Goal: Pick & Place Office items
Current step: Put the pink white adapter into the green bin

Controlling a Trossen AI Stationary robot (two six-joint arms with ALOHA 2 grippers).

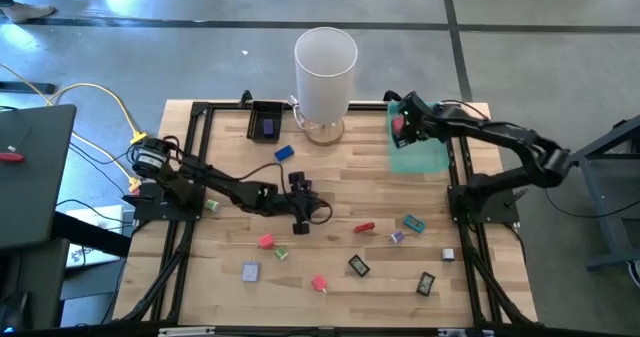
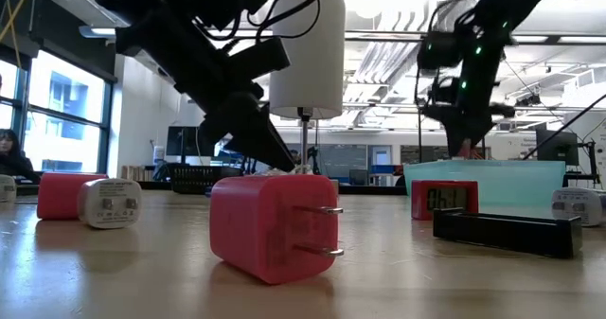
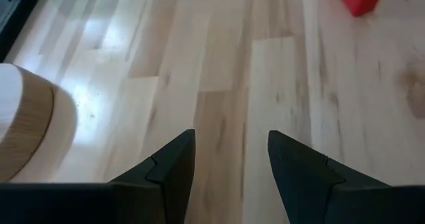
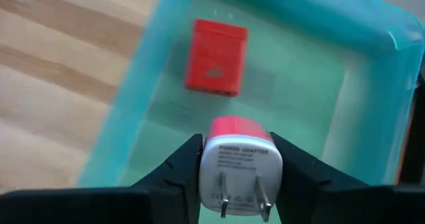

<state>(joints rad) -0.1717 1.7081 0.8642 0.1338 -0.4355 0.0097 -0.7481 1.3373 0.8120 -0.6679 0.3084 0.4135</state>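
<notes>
My right gripper (image 1: 400,127) is over the translucent green tray (image 1: 425,157) at the table's far right, shut on a white power adapter with a pink-red end (image 4: 240,163). A red block (image 4: 216,58) lies flat on the tray's floor below it. My left gripper (image 1: 303,220) is open and empty, just above bare wood near the table's middle; its fingers (image 3: 172,167) point down at the planks. Several small office items lie on the near half of the table, among them a red one (image 1: 364,227), a teal one (image 1: 412,222) and a pink one (image 1: 320,283). My right gripper pinches the adapter's two opposite sides (image 4: 207,164) between its two fingers. The fingers come from above, pointing down into the tray. The adapter's pronged face (image 4: 242,201) is turned back toward the wrist and its pink-red end points down. It hangs clear above the tray's floor.
A tall white cylinder (image 1: 325,72) on a wooden base stands at the far middle, with a small black tray (image 1: 266,122) to its left. A blue piece (image 1: 285,152) lies near them. In the low view a red plug adapter (image 2: 270,226) lies close by. Black frame rails run along both table sides.
</notes>
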